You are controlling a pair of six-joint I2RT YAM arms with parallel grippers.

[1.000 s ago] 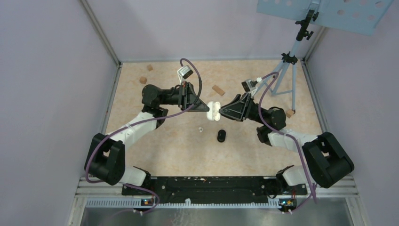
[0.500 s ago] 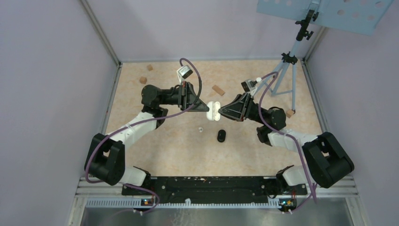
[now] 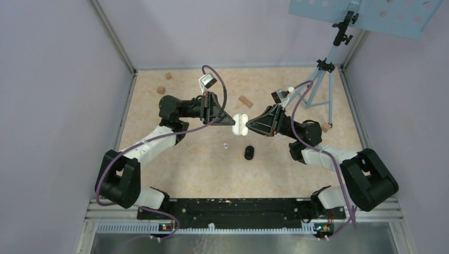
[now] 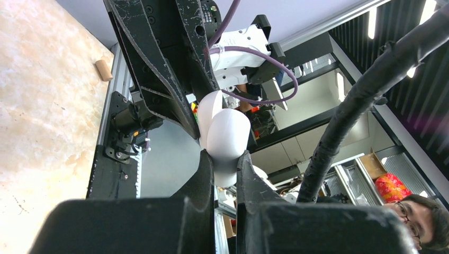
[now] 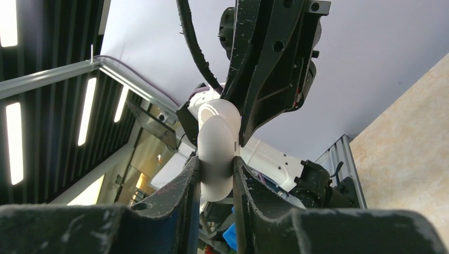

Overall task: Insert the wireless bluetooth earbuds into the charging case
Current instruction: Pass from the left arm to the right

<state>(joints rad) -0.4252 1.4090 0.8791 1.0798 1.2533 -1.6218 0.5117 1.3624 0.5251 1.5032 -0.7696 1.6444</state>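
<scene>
A white charging case [image 3: 241, 125] hangs in the air above the middle of the table, held from both sides. My left gripper [image 3: 232, 122] is shut on its left part, and the case [image 4: 227, 136] fills the gap between the black fingers [image 4: 203, 174]. My right gripper [image 3: 249, 126] is shut on its right part, with both pads pressed against the case [image 5: 216, 153]. From above the case shows two white lobes, so it looks hinged open. One tiny white earbud [image 3: 225, 145] lies on the table just below the left gripper. No earbud shows inside the case.
A black oval case [image 3: 249, 152] lies on the table in front of the grippers. Tan wooden blocks sit at the back left [image 3: 161, 90], back middle [image 3: 244, 100] and right edge [image 3: 326, 127]. A tripod [image 3: 322, 79] carrying a blue perforated board stands at the back right.
The right gripper's jaws have closed in onto the white case. Both arms and the case stay almost where they were.
</scene>
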